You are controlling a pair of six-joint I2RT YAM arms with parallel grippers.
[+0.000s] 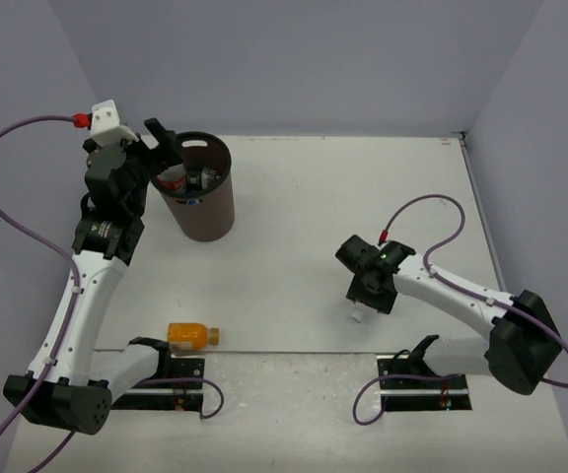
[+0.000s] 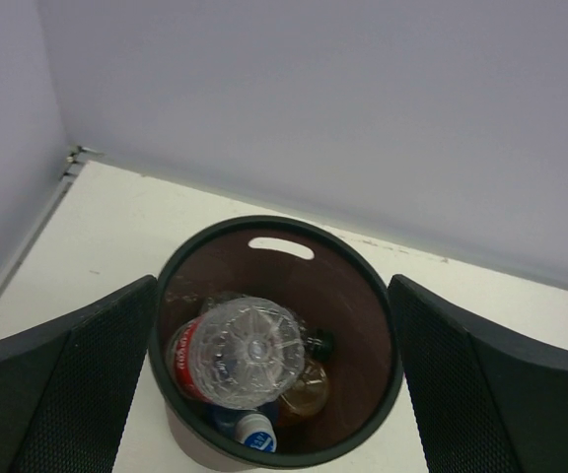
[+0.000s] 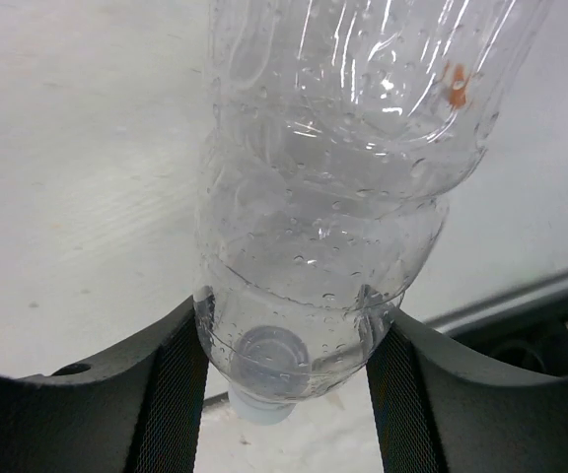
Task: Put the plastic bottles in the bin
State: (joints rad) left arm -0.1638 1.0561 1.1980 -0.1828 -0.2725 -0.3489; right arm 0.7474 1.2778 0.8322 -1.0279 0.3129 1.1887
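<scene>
The dark brown bin (image 1: 208, 215) stands at the far left. In the left wrist view several plastic bottles lie inside the bin (image 2: 358, 315): a clear one with a red label (image 2: 235, 355), an orange-filled one (image 2: 309, 389) and a blue-labelled one (image 2: 256, 434). My left gripper (image 1: 171, 156) hovers open over the rim, empty (image 2: 272, 286). My right gripper (image 1: 368, 301) is low at the table's near right, shut on a plain clear bottle (image 3: 333, 197) near its neck (image 3: 284, 340); its white cap (image 1: 360, 315) pokes out. Another orange-filled bottle (image 1: 190, 334) lies near the left base.
The table's near edge and the right arm's base plate (image 1: 424, 389) sit just in front of the held bottle. Grey walls close the table at the back and sides.
</scene>
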